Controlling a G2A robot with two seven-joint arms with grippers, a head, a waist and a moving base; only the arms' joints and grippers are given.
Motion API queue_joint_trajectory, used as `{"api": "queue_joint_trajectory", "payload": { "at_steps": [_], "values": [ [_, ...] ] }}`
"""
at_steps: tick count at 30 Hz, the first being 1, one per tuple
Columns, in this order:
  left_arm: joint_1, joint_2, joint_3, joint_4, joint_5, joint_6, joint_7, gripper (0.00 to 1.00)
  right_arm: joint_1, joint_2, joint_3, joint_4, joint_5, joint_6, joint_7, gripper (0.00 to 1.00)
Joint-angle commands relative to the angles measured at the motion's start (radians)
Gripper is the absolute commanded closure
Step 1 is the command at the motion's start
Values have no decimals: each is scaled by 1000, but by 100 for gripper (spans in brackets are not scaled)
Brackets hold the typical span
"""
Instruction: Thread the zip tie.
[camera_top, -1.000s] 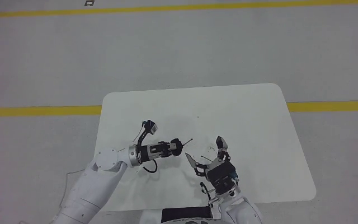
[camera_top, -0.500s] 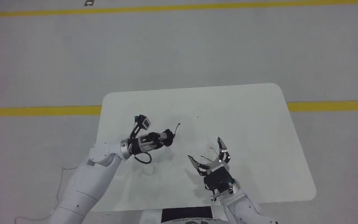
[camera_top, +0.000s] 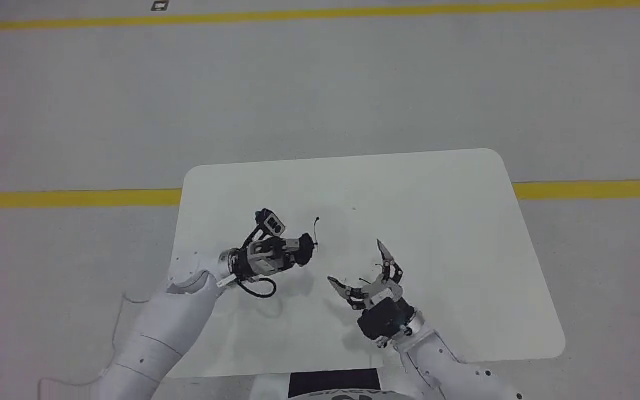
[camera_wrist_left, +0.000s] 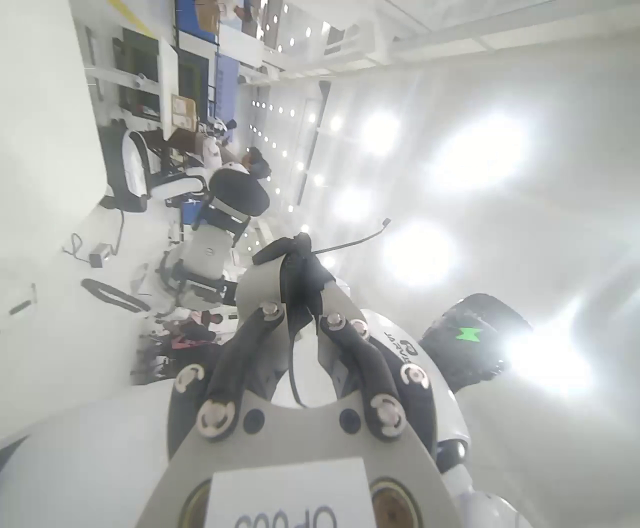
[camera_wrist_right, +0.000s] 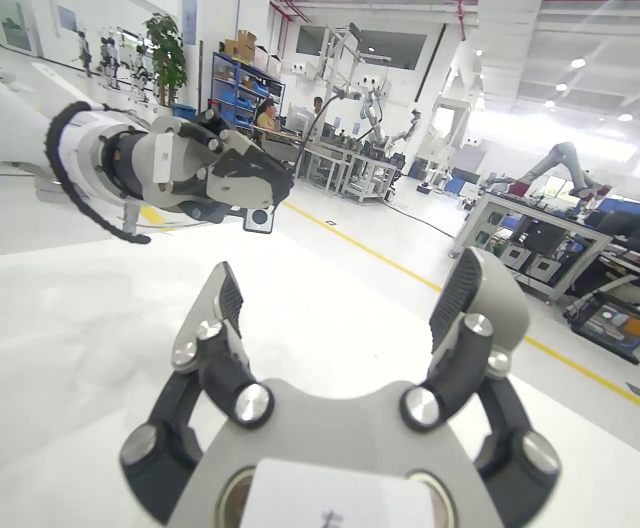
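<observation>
Gripping the thin black plastic zip tie (camera_top: 315, 228), the left jaws have drawn back from the wide-open right jaws over the white surface (camera_top: 450, 200). Left wrist view reveals the tie's tail running back between the closed jaws, hidden from the top view.

Over the left half of the bench (camera_top: 450, 200), the left hand (camera_top: 302, 247) pinches the zip tie (camera_top: 315, 228), whose free end sticks out past the fingertips toward the bench's far edge. The right hand (camera_top: 357, 265) lies to its right and nearer the robot, over the bench's front middle, fingers spread, apart from the left hand and the tie.
</observation>
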Motion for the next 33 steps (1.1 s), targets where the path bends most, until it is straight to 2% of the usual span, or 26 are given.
{"api": "queue_joint_trajectory", "payload": {
  "at_steps": [1,3,10,12,13,16,19,28,30,33],
  "values": [
    [-12,-3,12,14,-12,4,-5,100,21,10,-13,0,0,0,10,0],
    [-31,-2,20,24,76,-39,23,100,30,15,-20,0,0,0,16,0],
    [-31,-2,20,24,76,-39,23,100,34,15,-20,1,0,-4,16,0],
    [-23,-5,28,13,34,-14,42,100,54,18,-31,11,0,0,-1,0],
    [-22,-7,31,10,-19,10,20,100,67,20,-43,17,0,0,-16,0],
    [-27,-10,32,27,-102,53,-10,100,100,27,-61,32,0,0,-48,0],
    [-39,-12,36,47,-128,75,-8,100,129,34,-77,43,0,0,-70,0],
    [-44,-13,38,53,-126,73,-8,100,143,37,-85,50,0,0,-76,0],
    [-38,-15,49,37,-134,93,12,100,148,36,-85,49,0,-8,-71,0],
    [-36,-18,59,31,-163,109,6,100,166,34,-96,54,0,0,-83,0]
  ]
}}
